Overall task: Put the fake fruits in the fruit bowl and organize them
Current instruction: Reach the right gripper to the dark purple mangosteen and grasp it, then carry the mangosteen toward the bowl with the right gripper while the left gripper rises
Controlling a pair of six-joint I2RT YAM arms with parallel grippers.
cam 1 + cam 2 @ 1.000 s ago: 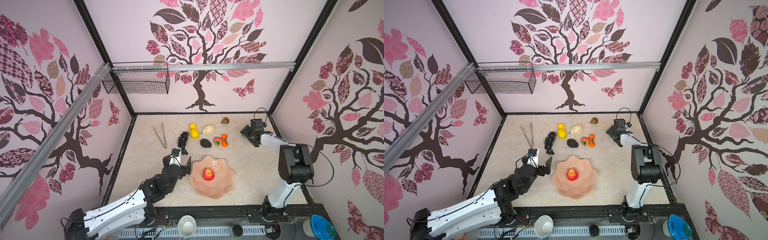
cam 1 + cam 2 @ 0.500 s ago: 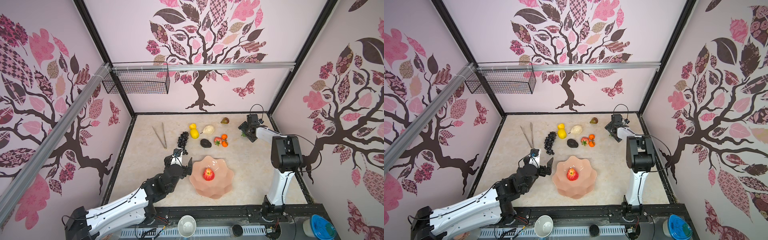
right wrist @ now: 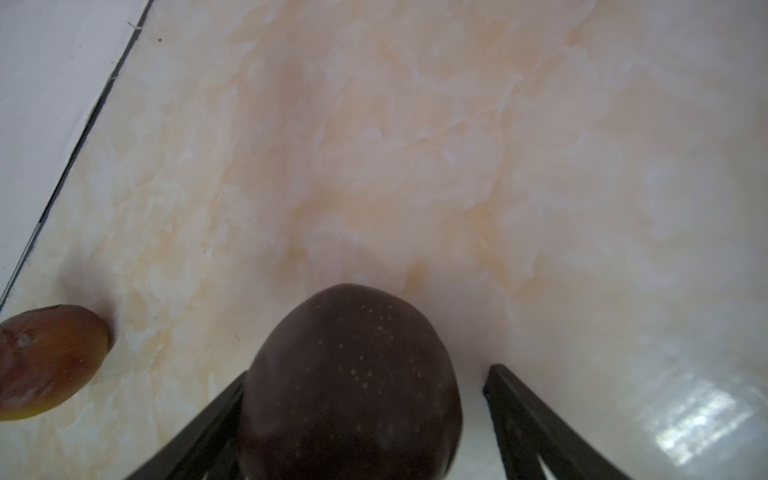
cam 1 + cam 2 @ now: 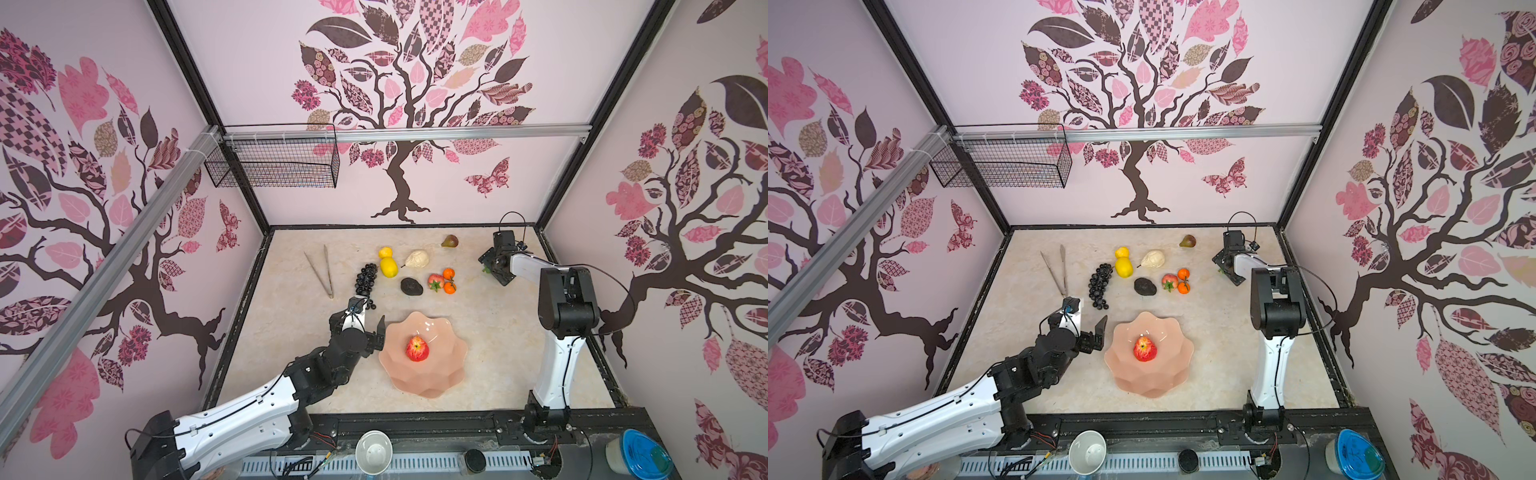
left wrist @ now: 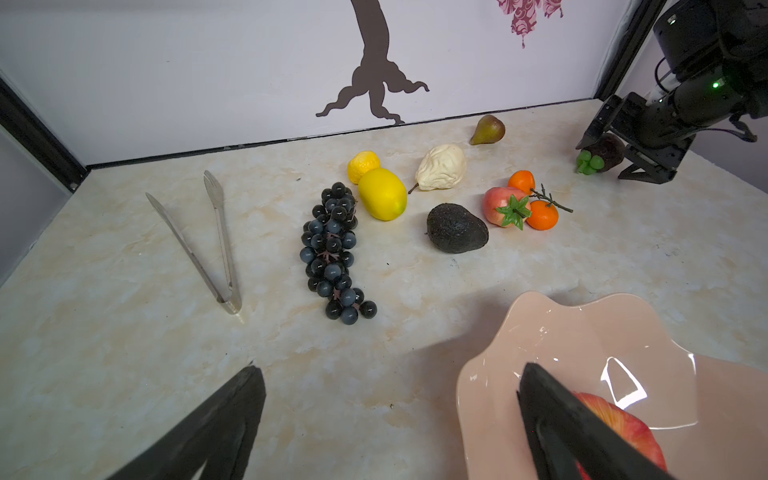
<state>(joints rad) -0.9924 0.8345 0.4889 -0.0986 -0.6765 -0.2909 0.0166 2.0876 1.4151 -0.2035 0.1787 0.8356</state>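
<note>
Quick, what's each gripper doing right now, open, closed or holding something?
Left gripper: open, empty, beside the peach-pink scalloped bowl.
Right gripper: open around the dark purple round mangosteen, gap at one finger, not gripped yet.

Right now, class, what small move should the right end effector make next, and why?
Probably close the right end effector on the dark purple fruit. Its jaws straddle the fruit on the table, with a gap showing beside one finger, so nothing is gripped yet. Only the apple lies in the pink bowl, so this fruit seems next.
</note>
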